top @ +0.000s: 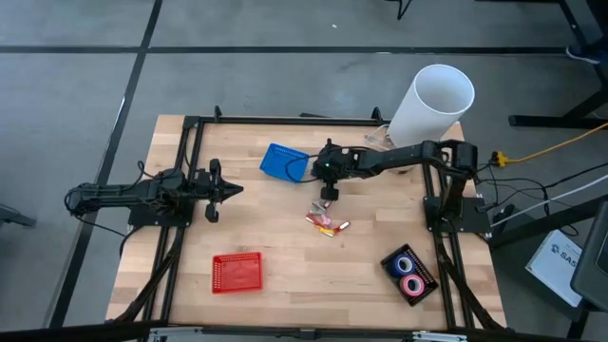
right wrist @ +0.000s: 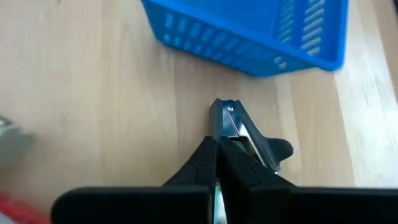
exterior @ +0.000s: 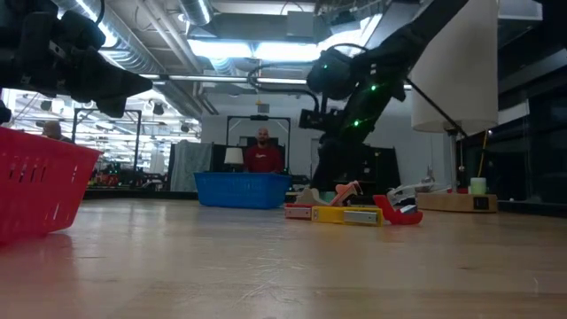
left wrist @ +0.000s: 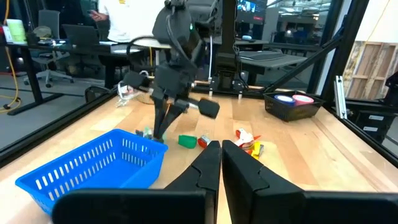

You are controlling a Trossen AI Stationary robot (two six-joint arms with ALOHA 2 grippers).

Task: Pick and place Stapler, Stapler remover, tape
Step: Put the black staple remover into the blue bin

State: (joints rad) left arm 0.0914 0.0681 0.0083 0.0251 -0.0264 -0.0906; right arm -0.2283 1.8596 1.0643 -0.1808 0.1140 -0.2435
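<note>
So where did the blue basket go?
In the high view the blue basket sits at the table's far middle, just left of the right gripper, above the pile of small stationery.

Blue slatted basket (top: 284, 161), red basket (top: 237, 273), black tray (top: 409, 274) with blue and pink tape (top: 408, 274), white cylinder (top: 431, 104), pale wood table (top: 285, 237).

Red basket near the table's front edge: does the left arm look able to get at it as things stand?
Probably yes. The left gripper, shut and holding nothing, hovers over bare table, and nothing lies between it and the red basket. The right gripper is off by the blue basket.
</note>
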